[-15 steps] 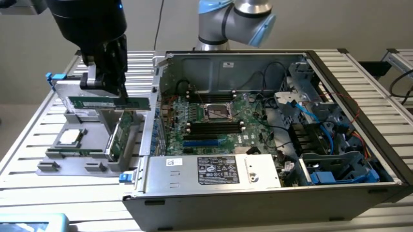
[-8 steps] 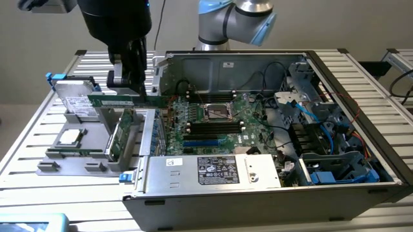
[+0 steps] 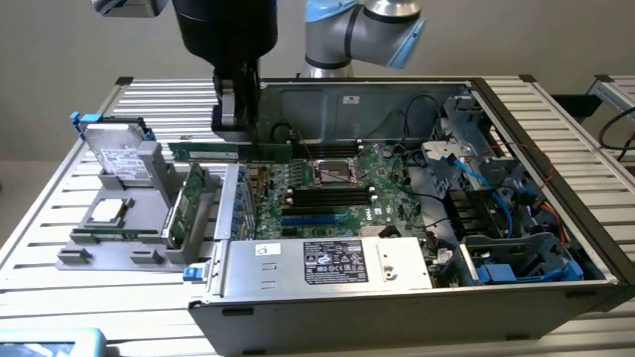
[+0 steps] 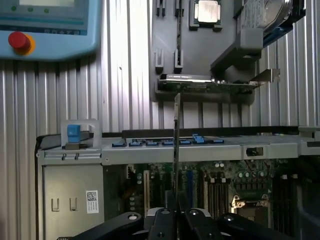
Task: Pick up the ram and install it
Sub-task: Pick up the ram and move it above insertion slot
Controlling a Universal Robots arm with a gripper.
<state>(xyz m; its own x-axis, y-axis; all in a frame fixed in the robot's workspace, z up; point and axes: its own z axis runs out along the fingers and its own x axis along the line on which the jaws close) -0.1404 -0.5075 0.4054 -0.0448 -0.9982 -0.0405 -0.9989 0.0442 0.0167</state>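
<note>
The ram (image 3: 230,152) is a long, thin green stick, held level above the exterior view's left wall of the open computer case (image 3: 397,305). My gripper (image 3: 235,143) is shut on it from above, near its middle. In the wrist view the ram (image 4: 176,145) shows edge-on as a thin line rising from between the black fingers (image 4: 165,220) of the gripper (image 4: 176,214). It hangs over the case's edge. The motherboard's black memory slots (image 3: 331,195) lie lower and toward the exterior view's right of the ram.
A grey holder (image 3: 119,238) beside the case carries a hard drive (image 3: 121,158), a processor (image 3: 109,212) and a broader green card (image 3: 189,204). The power supply (image 3: 328,260) and cables (image 3: 466,175) crowd the case. A teach pendant (image 4: 45,25) lies on the slatted table (image 3: 50,223).
</note>
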